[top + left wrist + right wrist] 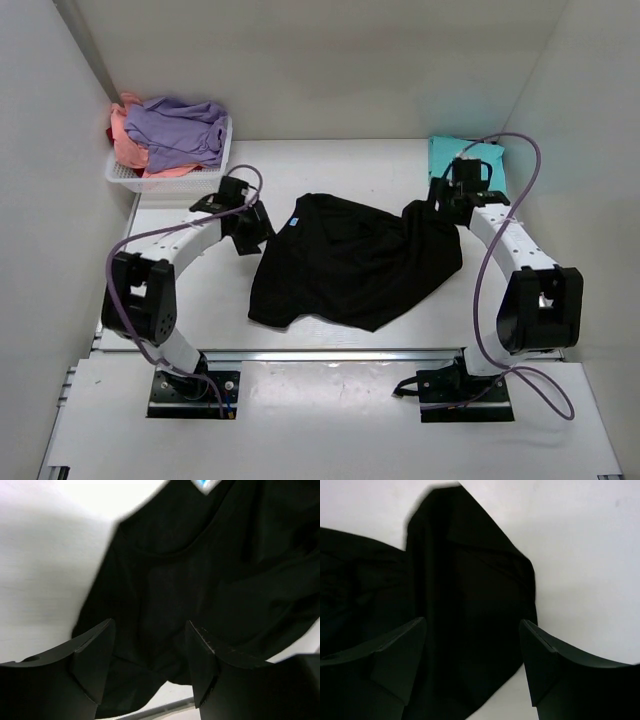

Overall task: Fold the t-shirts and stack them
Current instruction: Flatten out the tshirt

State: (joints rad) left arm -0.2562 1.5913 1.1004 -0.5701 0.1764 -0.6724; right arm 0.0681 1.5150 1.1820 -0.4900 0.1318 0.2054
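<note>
A black t-shirt (350, 260) lies crumpled in the middle of the table, its blue neck label (293, 222) at its back left. My left gripper (256, 236) is open at the shirt's left edge; in the left wrist view (150, 650) the jaws stand apart above the black cloth (210, 570), holding nothing. My right gripper (425, 214) is open over the shirt's right end; in the right wrist view (472, 650) it hovers over a black fold (465, 590). A folded teal t-shirt (447, 152) lies at the back right.
A white mesh basket (160, 178) at the back left holds a lavender tee (180, 130), a salmon-pink one (128, 150) and a bit of red cloth (113, 133). White walls close in on three sides. The table's front edge has a metal rail (330, 353).
</note>
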